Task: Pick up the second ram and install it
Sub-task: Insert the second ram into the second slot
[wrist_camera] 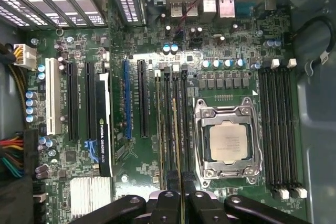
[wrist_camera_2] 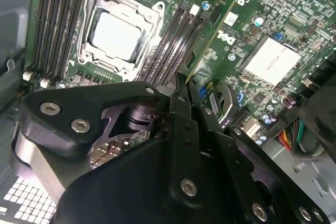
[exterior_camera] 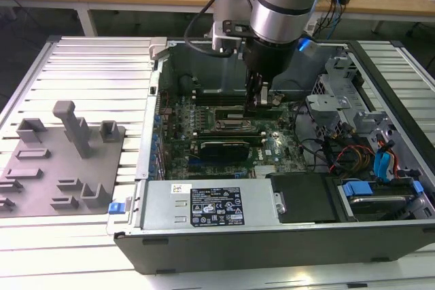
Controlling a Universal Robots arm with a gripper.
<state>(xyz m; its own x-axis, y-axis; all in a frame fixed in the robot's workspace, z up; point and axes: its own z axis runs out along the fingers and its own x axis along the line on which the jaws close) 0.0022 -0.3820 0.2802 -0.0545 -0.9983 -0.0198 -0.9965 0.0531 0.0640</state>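
My gripper (exterior_camera: pixel 257 103) hangs inside the open computer case, over the motherboard (exterior_camera: pixel 272 147). It is shut on the second ram (wrist_camera: pixel 177 140), a thin green stick seen edge-on in both wrist views (wrist_camera_2: pixel 210 40). The black fingers (wrist_camera: pixel 168 203) clamp the stick near its middle. The stick runs lengthwise along the bank of black slots (wrist_camera: pixel 169 124) right beside the processor socket (wrist_camera: pixel 227 140), lined up with them. I cannot tell whether its lower edge touches a slot. A second bank of black slots (wrist_camera: pixel 281 129) with white end clips lies on the socket's other side.
A black card (wrist_camera: pixel 105 124) stands in an expansion slot beyond the ram slots. The power supply (exterior_camera: pixel 204 205) lines the case's near wall. Drive cages and coloured cables (exterior_camera: pixel 353 154) fill the exterior view's right. A grey fixture block (exterior_camera: pixel 68 147) lies outside the case on the left.
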